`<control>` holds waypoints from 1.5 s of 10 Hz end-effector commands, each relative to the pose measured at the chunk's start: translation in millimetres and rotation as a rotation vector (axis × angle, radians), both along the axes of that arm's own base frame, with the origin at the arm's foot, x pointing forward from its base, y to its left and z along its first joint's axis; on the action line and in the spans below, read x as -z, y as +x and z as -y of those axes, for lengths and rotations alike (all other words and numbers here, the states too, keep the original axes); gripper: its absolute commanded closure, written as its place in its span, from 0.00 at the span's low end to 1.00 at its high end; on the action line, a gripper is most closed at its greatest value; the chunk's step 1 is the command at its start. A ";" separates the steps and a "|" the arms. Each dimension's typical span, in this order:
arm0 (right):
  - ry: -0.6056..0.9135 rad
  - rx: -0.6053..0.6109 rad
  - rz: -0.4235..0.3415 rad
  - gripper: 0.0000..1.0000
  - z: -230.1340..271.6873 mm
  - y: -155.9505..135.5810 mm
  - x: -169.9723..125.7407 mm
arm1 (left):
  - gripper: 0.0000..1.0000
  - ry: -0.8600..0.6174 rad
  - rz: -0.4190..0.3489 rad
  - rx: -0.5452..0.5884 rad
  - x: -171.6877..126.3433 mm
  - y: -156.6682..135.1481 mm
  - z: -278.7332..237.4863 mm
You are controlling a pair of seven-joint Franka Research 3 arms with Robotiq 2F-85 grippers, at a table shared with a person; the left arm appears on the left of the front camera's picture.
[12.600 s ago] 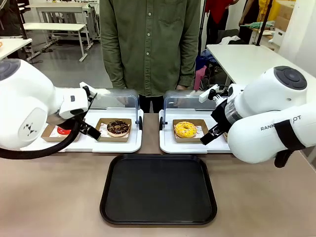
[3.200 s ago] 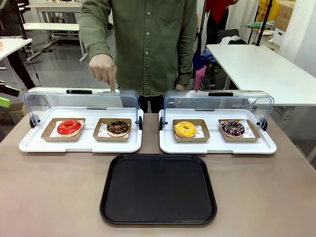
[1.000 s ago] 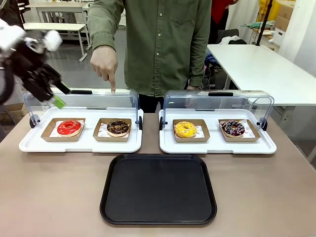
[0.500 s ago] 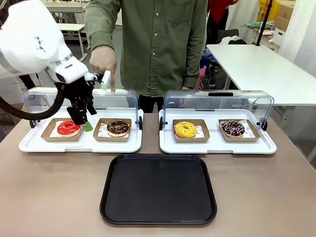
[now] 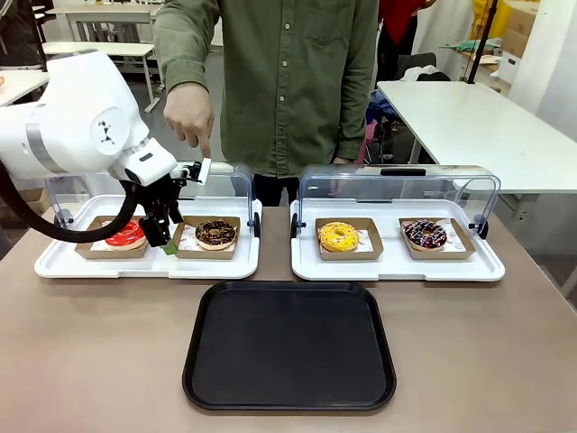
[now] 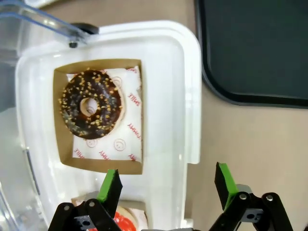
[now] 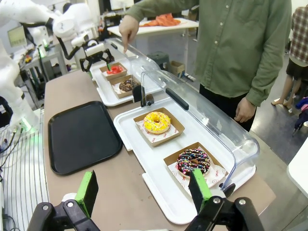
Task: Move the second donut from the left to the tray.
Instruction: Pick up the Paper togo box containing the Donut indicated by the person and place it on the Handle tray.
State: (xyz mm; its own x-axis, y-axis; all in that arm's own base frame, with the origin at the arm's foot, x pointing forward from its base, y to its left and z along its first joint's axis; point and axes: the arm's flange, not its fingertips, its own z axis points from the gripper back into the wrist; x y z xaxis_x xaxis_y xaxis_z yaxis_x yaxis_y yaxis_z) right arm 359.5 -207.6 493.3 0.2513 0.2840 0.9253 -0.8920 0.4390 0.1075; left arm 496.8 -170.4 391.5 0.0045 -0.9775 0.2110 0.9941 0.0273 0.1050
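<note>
The second donut from the left, chocolate-glazed with pale golden sprinkles, sits in a brown cardboard holder on the left white display tray. My left gripper hangs open just left of it, between it and the red donut. In the left wrist view the donut lies ahead of the open left gripper, with one green pad over the holder's near edge. The black tray lies on the table in front of the display trays. My right gripper is open and holds nothing, far from the donut.
A person stands at the far side, one hand pointing down above the left lid. The right display tray holds a yellow donut and a dark donut with pink sprinkles. Clear lids stand raised behind both trays.
My left arm has swung in from the upper left and come down over the left display tray, ending beside the chocolate donut. Its jaws stayed open. The person's hand still points.
</note>
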 end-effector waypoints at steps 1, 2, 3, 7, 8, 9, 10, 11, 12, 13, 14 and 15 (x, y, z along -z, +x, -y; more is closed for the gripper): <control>0.016 -0.004 0.035 0.00 0.6 2.6 -1.0 | 0.00 0.021 0.035 0.014 13.9 8.8 -7.5; 0.016 -0.004 0.035 0.00 0.6 2.6 -1.0 | 0.00 0.028 0.036 0.031 22.7 14.0 -8.8; 0.016 -0.004 0.035 0.00 0.6 2.6 -1.0 | 0.00 0.033 0.037 0.042 32.0 19.7 -10.5; 0.016 -0.004 0.035 0.00 0.6 2.6 -1.0 | 0.00 0.016 0.046 0.082 59.4 33.2 -13.7; 0.016 -0.004 0.035 0.00 0.6 2.6 -1.0 | 0.00 0.017 0.052 0.081 64.1 38.0 -13.2; 0.016 -0.004 0.035 0.00 0.6 2.6 -1.0 | 0.00 0.019 0.051 0.078 68.9 44.0 -12.3; 0.016 -0.004 0.035 0.00 0.6 2.6 -1.0 | 0.00 0.006 0.054 0.047 69.0 47.3 -9.9; 0.016 -0.004 0.035 0.00 0.6 2.6 -1.0 | 0.00 -0.035 -0.029 0.041 39.6 28.2 -10.2; 0.016 -0.004 0.035 0.00 0.6 2.6 -1.0 | 0.00 0.019 0.039 0.057 69.6 40.1 -11.8; 0.016 -0.004 0.035 0.00 0.6 2.6 -1.0 | 0.00 0.019 0.039 0.057 69.6 40.1 -11.8; 0.016 -0.004 0.035 0.00 0.6 2.6 -1.0 | 0.00 0.019 0.039 0.057 69.6 40.1 -11.8; 0.016 -0.004 0.035 0.00 0.6 2.6 -1.0 | 0.00 0.007 0.025 0.054 63.1 39.1 -9.6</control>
State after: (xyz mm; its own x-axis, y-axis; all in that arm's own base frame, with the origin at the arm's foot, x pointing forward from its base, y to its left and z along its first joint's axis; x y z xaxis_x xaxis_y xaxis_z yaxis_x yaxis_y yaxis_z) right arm 359.7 -207.8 492.9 0.2527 0.2837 0.9250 -0.8919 0.4389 0.1090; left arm 536.6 -160.5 324.2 -0.0544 -0.9781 0.2010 0.9913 -0.0288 0.1281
